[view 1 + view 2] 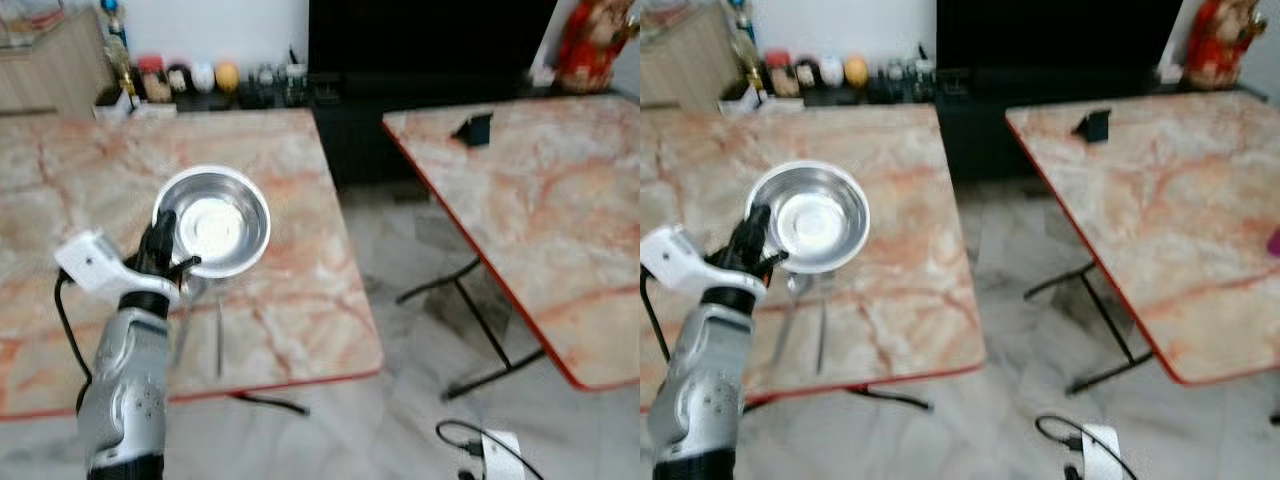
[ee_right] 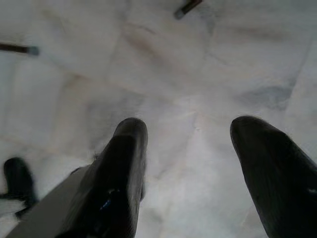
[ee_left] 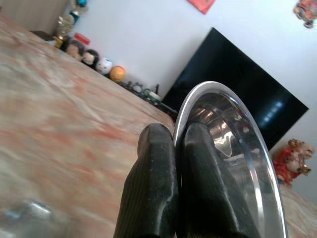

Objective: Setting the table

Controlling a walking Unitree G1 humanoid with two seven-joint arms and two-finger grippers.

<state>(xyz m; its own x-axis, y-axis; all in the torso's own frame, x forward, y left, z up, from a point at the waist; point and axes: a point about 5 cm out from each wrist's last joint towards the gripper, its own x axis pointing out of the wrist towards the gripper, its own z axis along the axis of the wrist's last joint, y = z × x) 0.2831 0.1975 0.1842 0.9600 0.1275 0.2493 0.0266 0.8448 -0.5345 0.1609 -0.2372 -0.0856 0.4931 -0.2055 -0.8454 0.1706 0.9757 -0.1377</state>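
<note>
- The left tool [image 1: 165,240] stood in the lower left of the head view, at the end of a raised silver arm, its two black fingers [image 3: 153,183] pinched together on the near rim of a steel bowl [image 1: 215,222].
- One finger lay inside the rim and the other outside it, as the left wrist view showed up close.
- The steel bowl was held tilted above the left table [image 1: 290,170], its shiny inside facing up toward the camera, just beyond and to the right of the tool.
- Two pieces of cutlery [image 1: 218,335] lay on that table below the bowl; blur hid what kind they were.
- A second marble-patterned table [image 1: 540,200] with a red edge stood at the right of the frame, well apart from the bowl, with a small dark object [image 1: 473,128] on its far part.
- The right tool [image 2: 188,163] hung over pale floor tiles [image 2: 163,59], its fingers spread apart and holding nothing.
- A row of small ornaments [image 1: 190,78] stood along the wall at the upper left.
</note>
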